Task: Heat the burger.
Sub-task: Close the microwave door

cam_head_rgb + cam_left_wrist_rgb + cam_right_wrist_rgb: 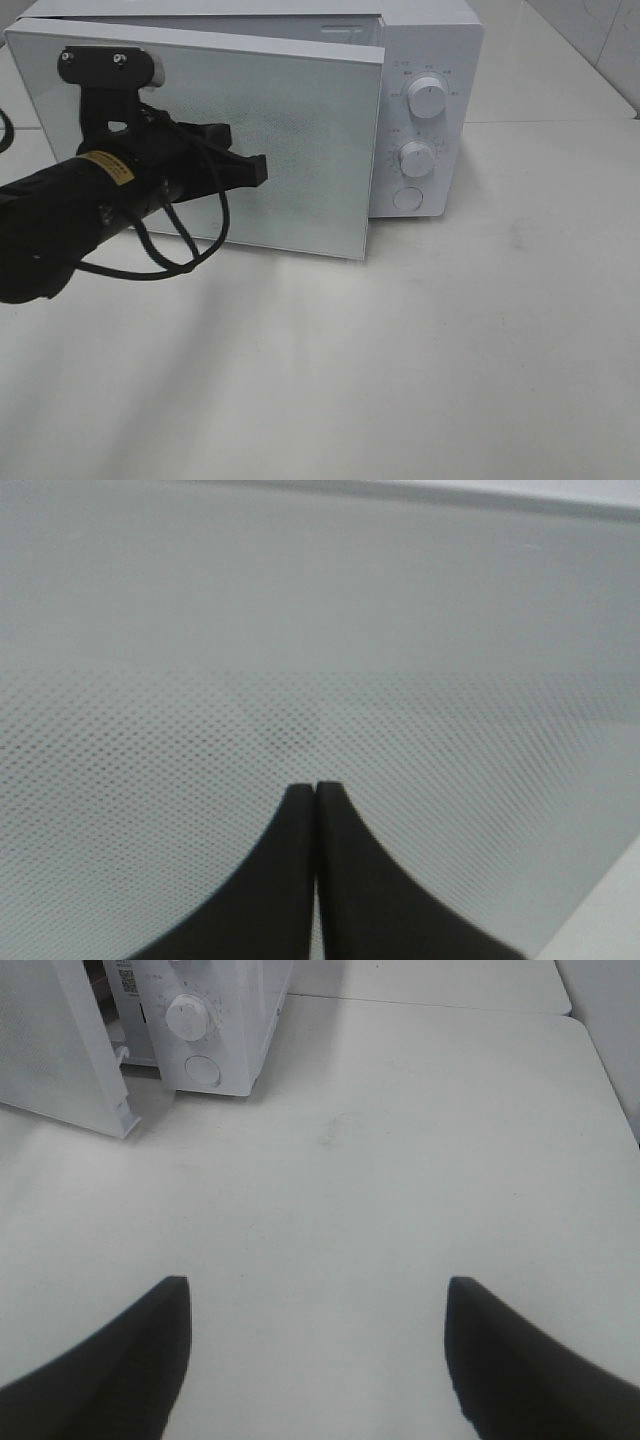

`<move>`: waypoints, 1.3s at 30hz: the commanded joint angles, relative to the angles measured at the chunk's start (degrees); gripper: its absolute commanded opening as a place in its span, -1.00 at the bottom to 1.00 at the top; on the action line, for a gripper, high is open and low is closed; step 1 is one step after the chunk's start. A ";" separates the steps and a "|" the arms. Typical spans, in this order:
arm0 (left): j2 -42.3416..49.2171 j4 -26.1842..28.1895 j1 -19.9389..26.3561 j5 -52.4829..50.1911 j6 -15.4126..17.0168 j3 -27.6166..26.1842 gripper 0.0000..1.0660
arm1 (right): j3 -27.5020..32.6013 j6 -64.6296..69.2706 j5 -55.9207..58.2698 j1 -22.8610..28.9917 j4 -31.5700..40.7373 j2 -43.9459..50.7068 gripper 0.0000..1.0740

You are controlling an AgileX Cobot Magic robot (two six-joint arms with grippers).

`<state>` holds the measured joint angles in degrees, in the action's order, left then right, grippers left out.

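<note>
The burger is hidden. The white microwave (428, 60) stands at the back of the table, its frosted door (300, 130) swung most of the way toward the body but still ajar. My left gripper (262, 168) is shut, with its tips right at the outer face of the door. In the left wrist view the joined fingertips (316, 788) point at the door's dotted panel (320, 630). My right gripper (318, 1285) is open and holds nothing, high over bare table well away from the microwave (215, 1020). That arm is out of the exterior high view.
Two round knobs (427, 98) (416, 157) and a round button (407, 198) sit on the microwave's right-hand panel. A gap shows between the door's free edge (118, 1110) and the body. White table (450, 340) spreads in front and to the right.
</note>
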<state>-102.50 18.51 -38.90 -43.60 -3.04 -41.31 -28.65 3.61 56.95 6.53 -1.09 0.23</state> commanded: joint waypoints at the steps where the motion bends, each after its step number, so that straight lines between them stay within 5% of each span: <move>1: -1.89 4.70 -1.78 1.66 -3.72 -4.13 -1.00 | 0.17 0.29 0.00 -0.23 -0.06 1.60 0.31; 5: -5.16 8.82 -3.32 4.18 -6.70 -10.66 -1.00 | 0.17 0.29 0.00 -0.23 -0.06 1.60 0.31; 13: -10.43 10.94 -3.61 9.51 -7.68 -20.45 -1.00 | 0.17 0.29 0.00 -0.23 -0.06 1.60 0.31; 23: -13.52 15.93 -2.29 10.43 -13.01 -26.87 -1.00 | 0.17 0.29 0.00 -0.23 -0.06 1.60 0.31; 33: -13.87 15.41 -2.58 14.44 -16.62 -29.28 -1.00 | 0.17 0.29 0.00 -0.23 -0.06 1.60 0.31; 39: -8.94 15.93 -6.30 26.87 -24.75 -26.47 -1.00 | 0.17 0.29 0.00 -0.23 -0.06 1.60 0.31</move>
<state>-114.13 33.69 -43.54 -20.91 -24.98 -69.16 -28.65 3.61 56.95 6.53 -1.09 0.23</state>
